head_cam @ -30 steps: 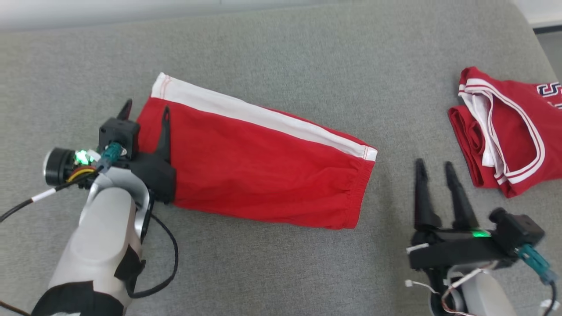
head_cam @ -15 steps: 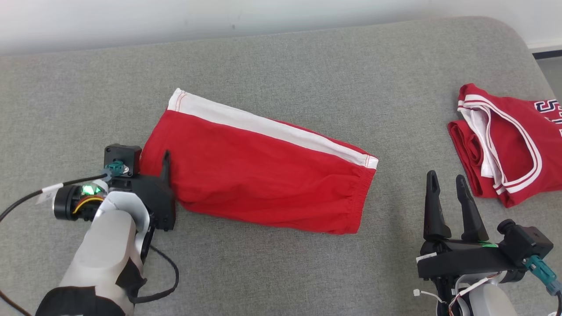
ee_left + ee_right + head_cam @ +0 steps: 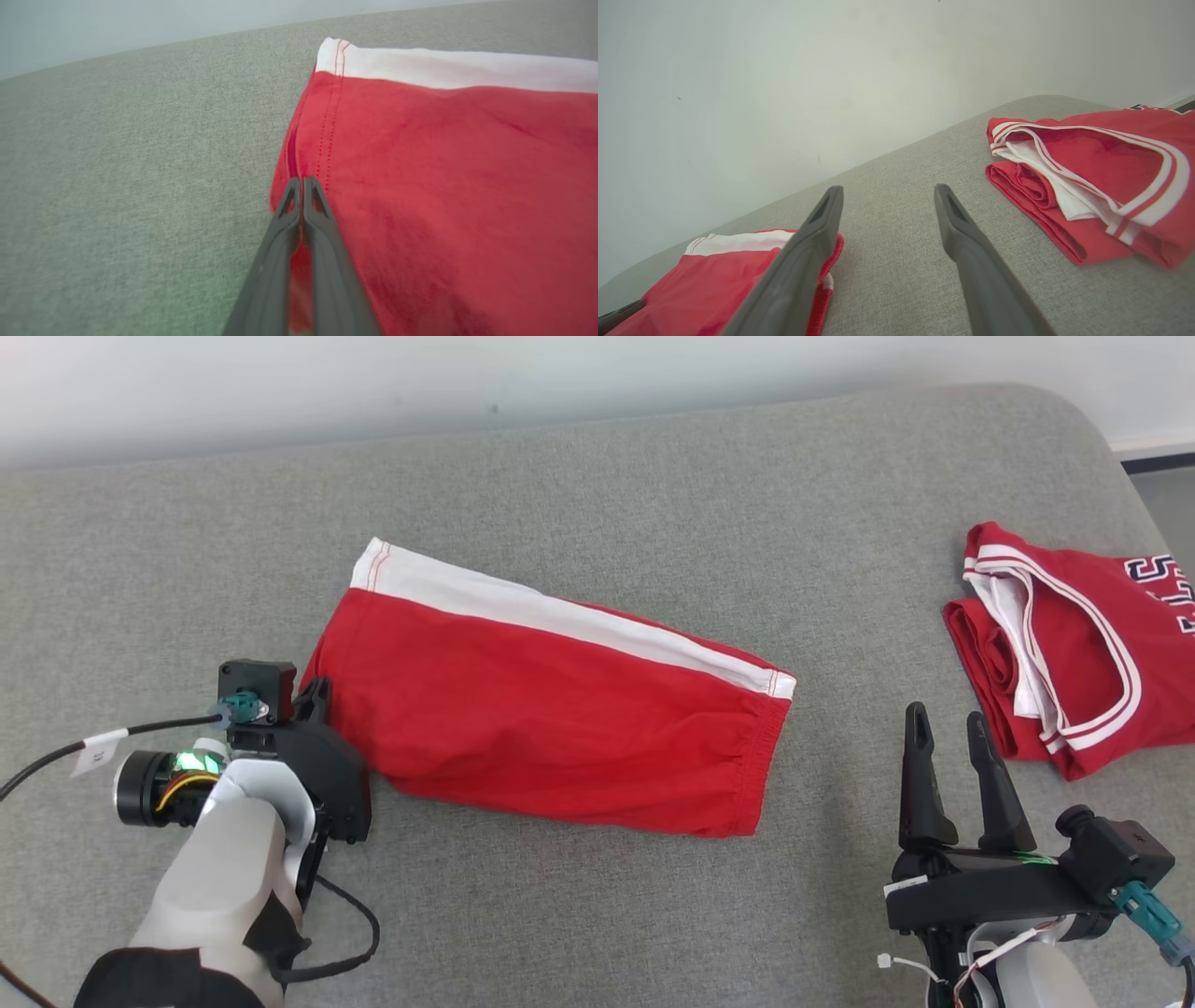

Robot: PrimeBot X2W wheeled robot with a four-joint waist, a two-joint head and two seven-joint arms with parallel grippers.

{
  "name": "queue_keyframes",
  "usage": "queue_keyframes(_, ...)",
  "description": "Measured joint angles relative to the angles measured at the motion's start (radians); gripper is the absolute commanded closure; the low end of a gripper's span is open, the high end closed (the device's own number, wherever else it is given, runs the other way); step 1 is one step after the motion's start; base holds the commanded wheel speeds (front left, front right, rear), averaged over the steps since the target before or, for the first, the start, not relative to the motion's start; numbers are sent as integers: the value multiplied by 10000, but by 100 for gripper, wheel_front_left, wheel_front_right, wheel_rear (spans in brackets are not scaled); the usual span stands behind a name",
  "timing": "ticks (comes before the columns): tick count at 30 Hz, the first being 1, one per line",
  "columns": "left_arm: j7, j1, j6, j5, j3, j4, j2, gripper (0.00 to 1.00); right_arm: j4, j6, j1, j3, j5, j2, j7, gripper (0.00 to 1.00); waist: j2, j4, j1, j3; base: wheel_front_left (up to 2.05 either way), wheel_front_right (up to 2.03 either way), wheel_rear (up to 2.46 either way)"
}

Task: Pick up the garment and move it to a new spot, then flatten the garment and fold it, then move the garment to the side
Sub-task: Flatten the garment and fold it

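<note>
Red folded fabric garment with a white side stripe point(image 3: 560, 719) lay flat near the middle of the grey woven cushion point(image 3: 653, 504), its long axis running left to right in the head view and dipping slightly toward the right. The stitched hem was at the left end and the gathered waistband at the right. The left gripper point(image 3: 316, 691) was at the hem end, by its lower corner, and so was much the nearer arm. Its fingers were together, and judging by the sliver of red in the slit between them, they were pinched on the edge of the cloth. The right gripper point(image 3: 947, 717) stood off the waistband end, apart from the garment, with its fingers spread and nothing between them. It sat between the garment and a crumpled red jersey with white trim point(image 3: 1074, 653) at the cushion's right edge. Any drag or lift would probably start from the left end, along the long axis, with the right arm needing to reach across to the waistband. In the left wrist view the left gripper point(image 3: 302, 184) showed what the head view half hid behind the wrist housing: tips meeting at the double-stitched hem, with layered edges just left of them. In the right wrist view the right gripper point(image 3: 888, 189) showed bare cushion between its fingers. The waistband corner peeked out beside one finger, the jersey lay to the other side, and a pale wall point(image 3: 831, 70) stood behind.
</note>
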Motion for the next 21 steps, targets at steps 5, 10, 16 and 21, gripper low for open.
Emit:
queue_keyframes(5, -134, 244, -10, -201, 0, 119, 2, 100, 27, 0, 63, -13, 2, 2, 2, 0, 0, 67, 0, -207, 0, 0, 0)
queue_keyframes(10, -309, 451, -15, -263, -52, 173, 10, 100, 77, 0, 205, 38, 6, 2, 0, 0, 0, 131, 0, -423, 0, 0, 0)
queue_keyframes(16, -621, 586, -67, -309, -115, 105, 142, 100, 79, 0, 210, 148, 2, 2, 0, 0, 1, 135, 0, -472, 0, 0, 0)
queue_keyframes(21, -709, 635, 104, -426, -79, 140, 178, 100, 75, 0, 211, 31, -6, -2, 0, 0, 1, 28, 1, -363, 0, 0, 0)
